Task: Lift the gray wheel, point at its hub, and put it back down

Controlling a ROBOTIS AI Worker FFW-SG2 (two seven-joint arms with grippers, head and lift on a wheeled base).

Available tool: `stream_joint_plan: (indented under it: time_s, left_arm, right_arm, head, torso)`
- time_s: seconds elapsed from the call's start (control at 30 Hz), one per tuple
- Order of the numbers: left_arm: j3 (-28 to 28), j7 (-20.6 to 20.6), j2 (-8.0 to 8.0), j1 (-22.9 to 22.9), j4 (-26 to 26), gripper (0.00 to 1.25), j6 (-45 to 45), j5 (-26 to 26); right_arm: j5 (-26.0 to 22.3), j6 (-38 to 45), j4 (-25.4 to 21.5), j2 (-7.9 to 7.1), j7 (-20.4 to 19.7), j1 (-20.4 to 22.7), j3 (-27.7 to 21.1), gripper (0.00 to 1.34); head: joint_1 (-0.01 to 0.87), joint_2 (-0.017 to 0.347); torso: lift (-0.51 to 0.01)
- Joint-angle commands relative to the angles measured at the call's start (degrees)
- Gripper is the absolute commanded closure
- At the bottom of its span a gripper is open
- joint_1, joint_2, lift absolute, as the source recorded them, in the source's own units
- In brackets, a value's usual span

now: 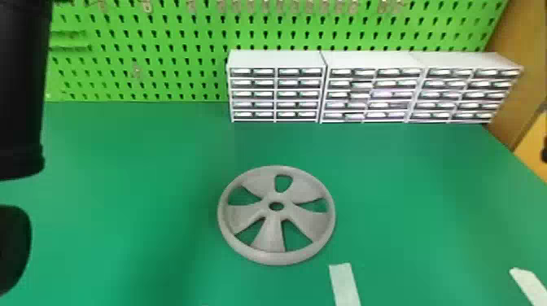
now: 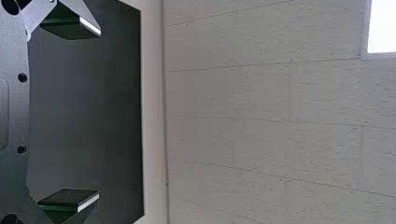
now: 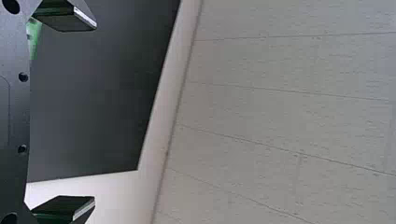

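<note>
The gray wheel [image 1: 270, 234] lies flat on the green table, a little right of the middle in the head view, with its round hub hole facing up. Nothing touches it. Black parts of my left arm stand along the left edge of the head view, well to the left of the wheel. In the left wrist view my left gripper [image 2: 99, 114] is open, its two fingers wide apart and nothing between them. My right gripper [image 3: 95, 113] is likewise open and holds nothing in the right wrist view.
White drawer cabinets [image 1: 276, 59] line the table's back from the middle to the right, before a green pegboard [image 1: 163, 53]. A pale strip [image 1: 345, 285] lies just nearer than the wheel, and another pale strip [image 1: 529, 285] is at the right front of the green table [image 1: 122, 134].
</note>
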Motion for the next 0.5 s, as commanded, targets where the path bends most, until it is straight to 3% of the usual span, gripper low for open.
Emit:
stream_joint_plan:
  time_s: [0.0,0.23,0.47]
  left_arm:
    - [0.16,0.08,0.08,2.81,-0.01,0.08,0.50,0.01]
    - [-0.37,0.08,0.35,6.15,-0.01,0.08,0.59,0.36]
    - [-0.28,0.08,1.22,9.49,-0.27,0.08,1.38,1.42]
  right_arm:
    - [0.27,0.24,0.56,0.35,-0.16,2.60,0.10,0.00]
    - [1.59,0.06,0.56,0.70,-0.87,6.20,0.36,0.00]
    - [1.50,-0.64,0.82,2.02,-1.13,10.77,-0.43,0.00]
  head:
    - [0.692,0.048]
    - [0.692,0.048]
    - [0.692,0.048]
  torso:
    - [-0.088]
    - [-0.088]
    - [-0.088]
